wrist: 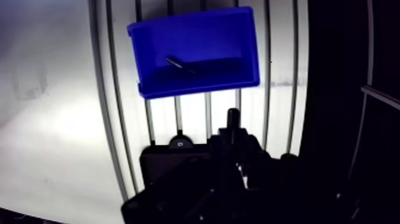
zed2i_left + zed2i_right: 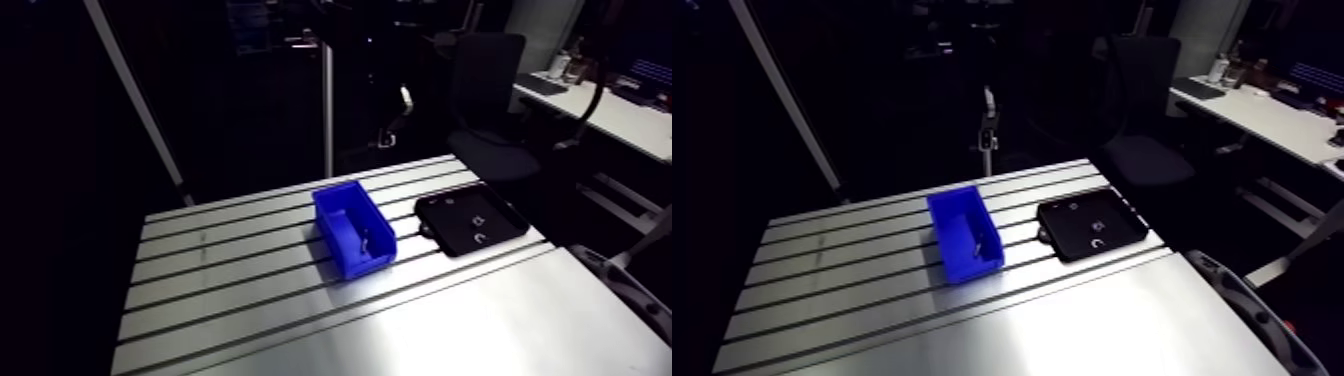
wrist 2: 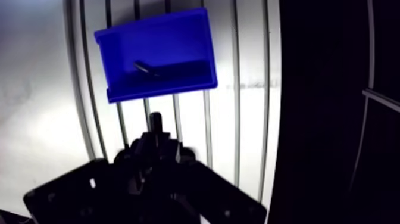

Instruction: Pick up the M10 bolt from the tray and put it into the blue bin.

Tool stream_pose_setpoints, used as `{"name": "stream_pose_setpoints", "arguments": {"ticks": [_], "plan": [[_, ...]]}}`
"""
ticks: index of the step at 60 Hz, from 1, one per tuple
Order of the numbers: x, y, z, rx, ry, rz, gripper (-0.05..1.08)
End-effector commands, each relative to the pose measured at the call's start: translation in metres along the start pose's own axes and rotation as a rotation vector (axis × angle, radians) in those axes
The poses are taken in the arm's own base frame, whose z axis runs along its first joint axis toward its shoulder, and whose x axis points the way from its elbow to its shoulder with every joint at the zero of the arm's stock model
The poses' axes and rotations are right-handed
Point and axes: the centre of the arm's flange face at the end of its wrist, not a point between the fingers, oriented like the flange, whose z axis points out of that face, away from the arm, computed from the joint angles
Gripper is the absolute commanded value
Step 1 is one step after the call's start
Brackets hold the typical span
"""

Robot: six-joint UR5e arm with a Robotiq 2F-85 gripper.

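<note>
Since the bolt [image 1: 180,64] lies in the bin [image 1: 196,88] already, bench [image 2: 250,330]: slotted, with the bin near its middle. The putting-in step looks done.
Bin: blue, upright, open-topped, its long side running near to far.
Tray [image 2: 440,225]: black, flat, just right of the bin and apart from it. It holds a few pale marks or bits too small to tell.
Hand [image 1: 232,128]: a dark shape in the wrist view, with the bin ahead of it and the tray close beside it. I cannot tell whether it is spread or pressed together. Nothing shows in its hold, and it touches neither bin nor bolt.
Bolt: dark and slim, lying aslant on the bin floor, toward the near end in the arm view.
Next, as I judge: no further grasp is needed, only drawing the hand off without knocking the bin wall.
</note>
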Motion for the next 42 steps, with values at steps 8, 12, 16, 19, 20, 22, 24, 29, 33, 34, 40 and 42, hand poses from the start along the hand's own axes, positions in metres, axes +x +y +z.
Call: {"name": "stream_pose_setpoints", "arguments": {"ticks": [8, 12, 16, 19, 20, 22, 24, 29, 33, 34, 40, 42], "plan": [[0.02, -0.013, 0.031, 0.003, -0.042, -0.044, 1.04], [0.02, -0.015, 0.034, 0.009, -0.041, -0.042, 1.04], [0.021, -0.017, 0.039, 0.007, -0.041, -0.041, 1.04], [0.021, -0.018, 0.045, -0.003, -0.043, -0.041, 1.03], [0.021, -0.018, 0.045, -0.003, -0.043, -0.041, 1.03], [0.021, -0.02, 0.049, -0.01, -0.046, -0.041, 1.03], [0.022, -0.022, 0.055, -0.019, -0.05, -0.044, 1.02], [0.023, -0.026, 0.062, -0.017, -0.05, -0.044, 1.02], [0.027, -0.028, 0.067, -0.013, -0.048, -0.047, 1.02], [0.028, -0.029, 0.07, -0.008, -0.046, -0.045, 1.02], [0.039, -0.033, 0.08, 0.002, -0.042, -0.053, 1.01], [0.042, -0.033, 0.083, 0.002, -0.04, -0.054, 1.01]]}}
